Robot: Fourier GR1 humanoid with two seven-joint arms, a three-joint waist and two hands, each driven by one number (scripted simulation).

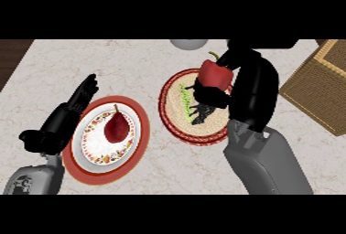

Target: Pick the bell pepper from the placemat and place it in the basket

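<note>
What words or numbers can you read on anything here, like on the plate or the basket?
None: nothing here carries words, numbers or signs.
The plate has only a flowery pattern round its rim, no letters.
The placemat shows green and dark marks, too blurred to read as anything.
The basket is plain weave.
The bell pepper in the right hand has no sticker.

Bell pepper [216, 73]: red, glossy, with a curved green stem pointing up and away; tilted, held off the placemat at its far right edge, partly covered from the side by dark fingers.
Placemat [181, 119]: round, woven tan centre with a dark red patterned rim; lies flat on the table, mid-view.
Basket [307, 87]: brown wicker, square-sided, at the right edge, only partly in view.
</note>
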